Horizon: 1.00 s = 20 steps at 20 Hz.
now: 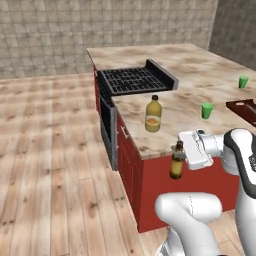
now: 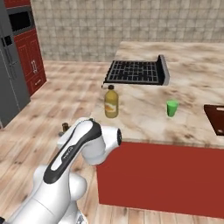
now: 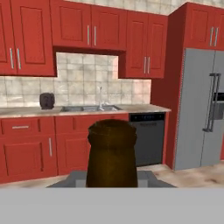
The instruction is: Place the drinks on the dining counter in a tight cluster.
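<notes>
Left base view has my fingers point(image 1: 184, 151) clamped on the brown glass bottle's point(image 1: 176, 163) neck, apparently below the dining counter's point(image 1: 165, 145) edge, so lifting carelessly could knock it loose.

The white arm bends at its elbow and reaches out level, hand turned sideways toward the left of the scene. Its gripper point(image 1: 179, 156) is clamped on the slim brown bottle point(image 1: 176, 162), held upright in the air.
</notes>
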{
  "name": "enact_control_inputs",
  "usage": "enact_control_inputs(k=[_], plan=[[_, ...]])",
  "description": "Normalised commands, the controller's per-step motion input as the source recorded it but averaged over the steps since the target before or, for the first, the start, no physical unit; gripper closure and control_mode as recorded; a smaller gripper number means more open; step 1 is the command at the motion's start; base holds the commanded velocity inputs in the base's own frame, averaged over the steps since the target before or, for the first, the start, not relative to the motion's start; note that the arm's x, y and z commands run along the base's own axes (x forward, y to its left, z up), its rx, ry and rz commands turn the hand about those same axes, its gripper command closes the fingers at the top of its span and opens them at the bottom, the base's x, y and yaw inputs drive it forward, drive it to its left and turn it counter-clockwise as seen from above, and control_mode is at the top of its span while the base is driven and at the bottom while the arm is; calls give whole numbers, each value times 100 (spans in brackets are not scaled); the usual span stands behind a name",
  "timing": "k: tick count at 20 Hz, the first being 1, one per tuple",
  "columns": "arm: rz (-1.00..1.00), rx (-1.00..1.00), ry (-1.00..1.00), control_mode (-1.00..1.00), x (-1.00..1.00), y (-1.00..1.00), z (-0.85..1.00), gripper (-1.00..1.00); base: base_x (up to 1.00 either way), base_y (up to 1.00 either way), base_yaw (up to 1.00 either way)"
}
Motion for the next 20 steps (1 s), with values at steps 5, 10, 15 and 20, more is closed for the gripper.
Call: enact_control_inputs(k=[5, 10, 15, 20], plan=[[0, 0, 0, 100, 0, 0, 0, 100, 26, -49, 17], [0, 0, 0, 100, 0, 0, 0, 100, 17, -58, 10], [0, 0, 0, 100, 0, 0, 0, 100, 31, -49, 5], [0, 0, 0, 100, 0, 0, 0, 100, 32, -47, 4]])
